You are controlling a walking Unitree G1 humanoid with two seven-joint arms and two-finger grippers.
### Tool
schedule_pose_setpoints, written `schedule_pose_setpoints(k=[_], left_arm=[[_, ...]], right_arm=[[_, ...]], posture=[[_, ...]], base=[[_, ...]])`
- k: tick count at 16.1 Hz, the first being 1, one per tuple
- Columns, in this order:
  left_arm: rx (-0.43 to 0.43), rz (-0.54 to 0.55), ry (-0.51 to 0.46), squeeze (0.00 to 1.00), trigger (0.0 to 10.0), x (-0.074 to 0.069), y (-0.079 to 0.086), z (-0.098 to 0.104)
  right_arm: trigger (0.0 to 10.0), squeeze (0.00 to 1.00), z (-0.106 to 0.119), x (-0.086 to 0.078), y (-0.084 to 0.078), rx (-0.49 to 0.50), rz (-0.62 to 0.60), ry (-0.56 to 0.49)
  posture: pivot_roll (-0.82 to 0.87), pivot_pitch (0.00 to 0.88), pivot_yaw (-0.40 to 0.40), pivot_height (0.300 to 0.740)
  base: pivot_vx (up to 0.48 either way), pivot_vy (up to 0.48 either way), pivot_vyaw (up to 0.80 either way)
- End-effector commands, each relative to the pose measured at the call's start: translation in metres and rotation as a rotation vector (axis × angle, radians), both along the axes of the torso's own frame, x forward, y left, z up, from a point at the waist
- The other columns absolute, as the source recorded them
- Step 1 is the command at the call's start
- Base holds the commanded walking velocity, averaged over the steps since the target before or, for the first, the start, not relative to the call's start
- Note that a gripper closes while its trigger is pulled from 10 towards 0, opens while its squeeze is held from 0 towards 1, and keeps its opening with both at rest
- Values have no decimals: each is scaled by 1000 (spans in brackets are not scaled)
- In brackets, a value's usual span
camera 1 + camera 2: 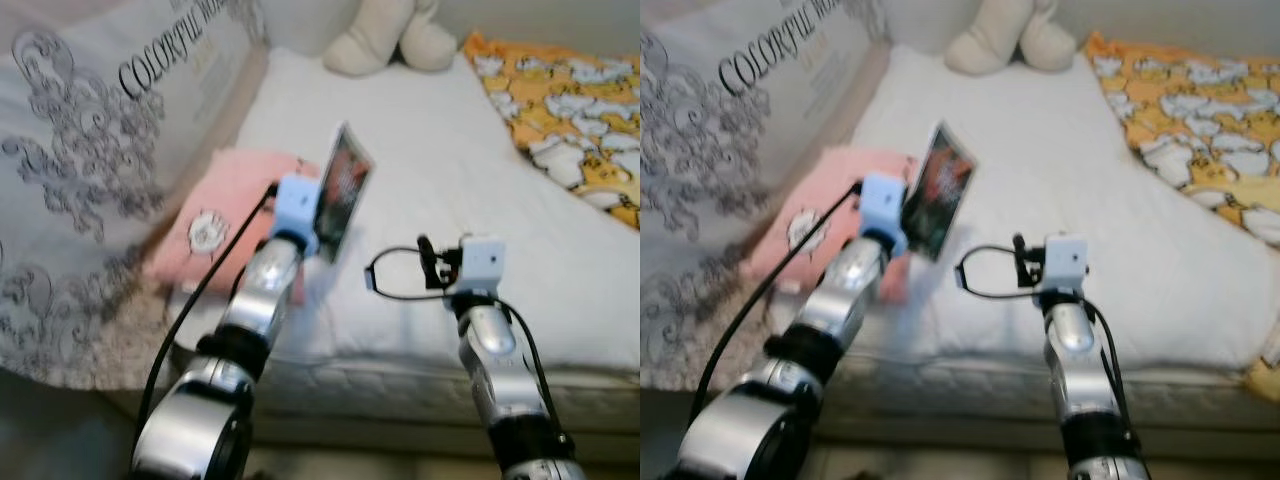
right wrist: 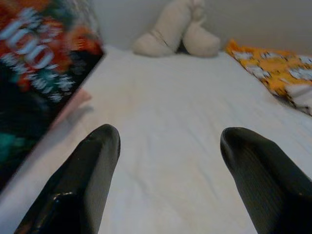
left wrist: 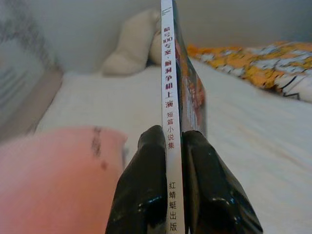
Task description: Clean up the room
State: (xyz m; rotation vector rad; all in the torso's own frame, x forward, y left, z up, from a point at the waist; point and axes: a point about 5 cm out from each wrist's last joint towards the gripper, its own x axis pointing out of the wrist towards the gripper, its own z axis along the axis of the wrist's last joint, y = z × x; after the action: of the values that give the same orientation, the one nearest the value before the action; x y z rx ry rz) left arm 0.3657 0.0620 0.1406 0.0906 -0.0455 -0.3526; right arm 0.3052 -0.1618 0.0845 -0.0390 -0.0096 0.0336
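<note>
My left gripper (image 3: 168, 146) is shut on a thin paperback book (image 1: 342, 192), held upright above the near left part of the white bed (image 1: 430, 170). Its white spine with printed characters (image 3: 168, 97) runs between the two black fingers (image 3: 146, 185). The dark cover with red print (image 2: 34, 73) also looms beside my right gripper. My right gripper (image 2: 168, 146) hovers open over the bare sheet near the bed's front edge, to the right of the book, with nothing between its fingers (image 2: 92, 165).
A pink cushion (image 1: 225, 215) lies just left of the book. A large grey patterned pillow (image 1: 90, 150) leans at the left. A cream plush toy (image 1: 385, 35) sits at the bed's far end, and an orange patterned blanket (image 1: 570, 110) covers the right side.
</note>
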Motion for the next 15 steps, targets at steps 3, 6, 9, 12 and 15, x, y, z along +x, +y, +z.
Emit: schedule_pose_setpoints(k=[3, 6, 9, 12, 15], left_arm=[[117, -450, -15, 0, 10000, 1, -27, 22], [179, -914, 144, 0, 10000, -5, -31, 25], [303, -989, 248, 0, 10000, -10, -37, 6], [614, -962, 164, 0, 10000, -13, -45, -5], [963, -878, -34, 0, 10000, -7, -47, -1]], right_arm=[[10000, 0, -3, -9, 1, -5, 1, 10], [10000, 0, -12, -26, -14, -26, -37, 50], [10000, 0, -12, -45, -20, -41, -61, 64], [10000, 0, 3, -64, -5, -54, 107, 18], [10000, 0, 12, -83, -8, -143, 246, 35]], posture=[[-149, 0, 75, 740], [-189, 0, 99, 740], [-254, 60, 115, 740], [-269, 82, 119, 740], [-280, 89, 122, 740]], base=[[0, 0, 0], [0, 0, 0], [0, 0, 0], [0, 0, 0], [0, 0, 0]])
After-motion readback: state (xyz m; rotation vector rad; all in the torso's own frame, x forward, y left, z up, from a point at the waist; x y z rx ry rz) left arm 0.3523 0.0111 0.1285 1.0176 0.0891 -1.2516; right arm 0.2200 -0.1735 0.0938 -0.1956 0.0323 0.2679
